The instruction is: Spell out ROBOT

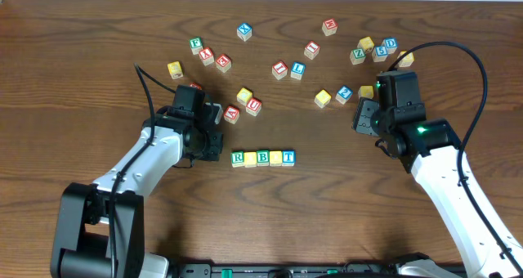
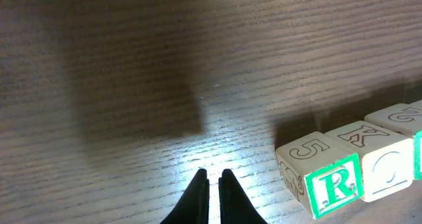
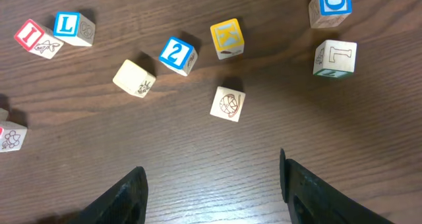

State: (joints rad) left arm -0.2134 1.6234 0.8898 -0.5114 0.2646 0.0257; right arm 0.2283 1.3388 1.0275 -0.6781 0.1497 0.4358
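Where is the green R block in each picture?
Overhead: the R cube is at the left end of the row of cubes, just below the picture's middle.
Left wrist: the R cube sits at bottom right, with its green R facing the camera.
Right wrist: not in it.
Shared landmark: the neighbour cube right beside it, also in the left wrist view.

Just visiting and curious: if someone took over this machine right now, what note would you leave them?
Left gripper: shut, empty, low beside the R cube.
Right gripper: open, empty, above loose cubes on the right.
Row mid-table, side by side: R cube, yellow cube, B cube, second yellow cube, T cube.
Done: ROBOT looks spelled; the yellow cube next to R shows an O.
Left: confirm the second yellow letter, then back both arms away.
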